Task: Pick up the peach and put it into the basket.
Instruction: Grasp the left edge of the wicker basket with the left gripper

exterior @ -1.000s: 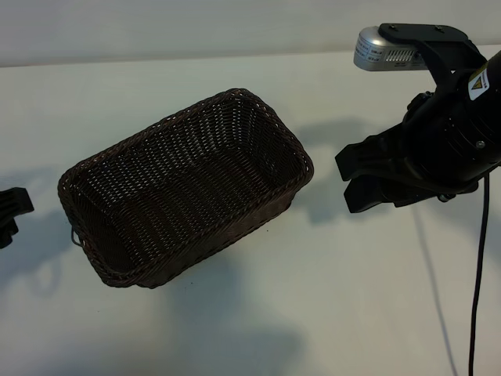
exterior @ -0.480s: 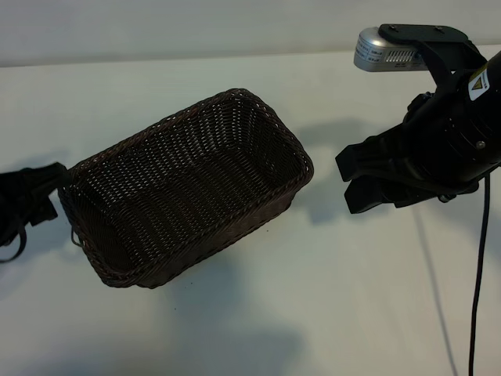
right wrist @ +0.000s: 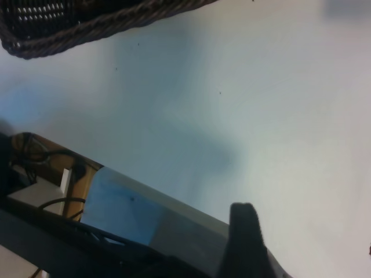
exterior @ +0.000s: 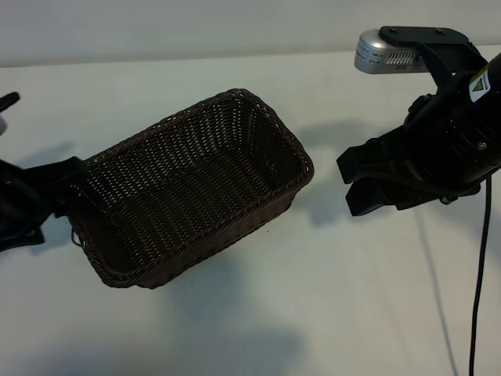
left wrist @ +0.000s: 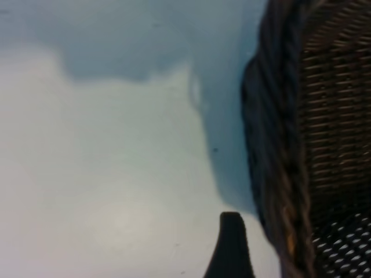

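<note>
Dark brown woven wicker basket (exterior: 192,188) is flanked by open, empty left gripper (exterior: 47,192) touching its end and right gripper (exterior: 356,182) apart; no peach is seen.

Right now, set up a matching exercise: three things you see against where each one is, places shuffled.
Things:
1. basket
2. left gripper
3. right gripper

Places:
A. above the table, clear of the basket's right end
B. at the basket's left end, reaching over the rim
C. middle of the white table, nothing in it

Pairs: 1-C, 2-B, 3-A
</note>
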Available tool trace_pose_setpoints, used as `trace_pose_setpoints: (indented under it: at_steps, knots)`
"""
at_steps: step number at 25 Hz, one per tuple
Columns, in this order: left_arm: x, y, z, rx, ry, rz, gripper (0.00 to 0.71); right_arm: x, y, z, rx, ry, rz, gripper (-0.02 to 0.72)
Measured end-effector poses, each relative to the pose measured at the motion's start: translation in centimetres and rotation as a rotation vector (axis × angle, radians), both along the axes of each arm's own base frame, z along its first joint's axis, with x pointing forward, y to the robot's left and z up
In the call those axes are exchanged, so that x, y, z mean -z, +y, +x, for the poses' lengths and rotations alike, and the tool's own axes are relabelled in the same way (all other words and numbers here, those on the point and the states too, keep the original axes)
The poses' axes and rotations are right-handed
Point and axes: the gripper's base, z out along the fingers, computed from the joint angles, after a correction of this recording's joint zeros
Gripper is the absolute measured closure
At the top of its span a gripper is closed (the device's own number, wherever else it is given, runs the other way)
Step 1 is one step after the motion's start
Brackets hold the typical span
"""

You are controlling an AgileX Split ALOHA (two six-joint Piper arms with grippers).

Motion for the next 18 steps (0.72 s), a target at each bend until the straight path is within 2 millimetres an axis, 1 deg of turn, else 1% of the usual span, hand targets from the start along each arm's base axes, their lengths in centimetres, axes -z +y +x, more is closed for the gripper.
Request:
trace_pose_setpoints:
  at_steps: [8,18]
  knots:
    - [2.6,-0.2,1.6,-0.008,0.069,-0.003,0.157,0.0,0.0,0.0,0.000,0.001,0.000,0.207]
    - [5.9,-0.6,3.6,0.001,0.087,-0.023,0.157,0.0,0.0,0.0,0.000,0.001,0.000,0.207]
